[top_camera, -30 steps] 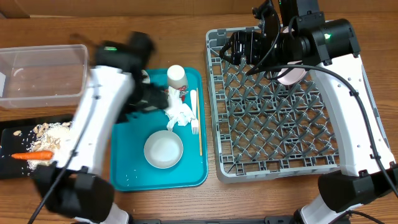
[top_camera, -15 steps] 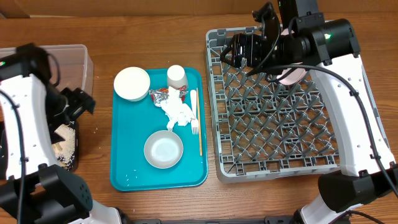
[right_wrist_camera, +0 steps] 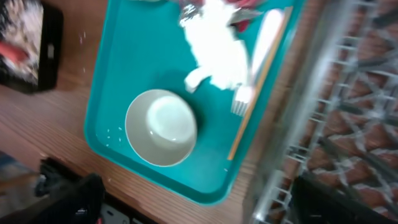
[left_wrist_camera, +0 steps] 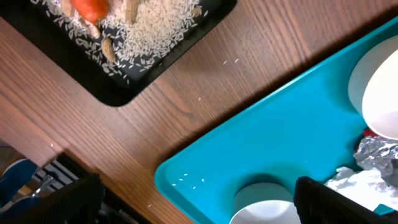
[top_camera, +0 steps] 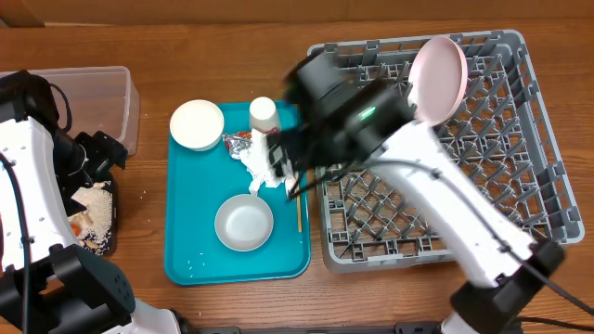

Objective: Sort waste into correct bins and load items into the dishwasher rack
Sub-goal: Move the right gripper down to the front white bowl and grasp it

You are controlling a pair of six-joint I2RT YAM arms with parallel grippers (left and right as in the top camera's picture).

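The pale pink plate (top_camera: 438, 65) stands on edge in the grey dishwasher rack (top_camera: 529, 199). On the teal tray lie two white bowls (top_camera: 197, 125) (top_camera: 244, 223), a white cup (top_camera: 264, 113), the red-and-silver wrapper (top_camera: 239, 142), the crumpled napkin (top_camera: 264, 167), the fork (right_wrist_camera: 255, 62) and the wooden stick (right_wrist_camera: 258, 87). My right gripper (top_camera: 283, 158) hovers open and empty above the napkin and fork, motion-blurred. At the far left, my left gripper (top_camera: 107, 153) hangs open and empty between the clear tub (top_camera: 70, 97) and the black tray (top_camera: 104, 243). Grain scraps (left_wrist_camera: 146, 28) and the carrot (left_wrist_camera: 90, 6) lie in that black tray.
The teal tray (top_camera: 190, 255) sits mid-table between the bins and the rack. Loose grains dot the tray's near corner (left_wrist_camera: 186, 180) and the wood beside it. The rack's left wall (right_wrist_camera: 311, 106) runs close along the tray's right edge.
My right arm has swung left from the rack to above the teal tray, leaving the pink plate standing in the rack. The left arm has pulled back from the tray to the far left.
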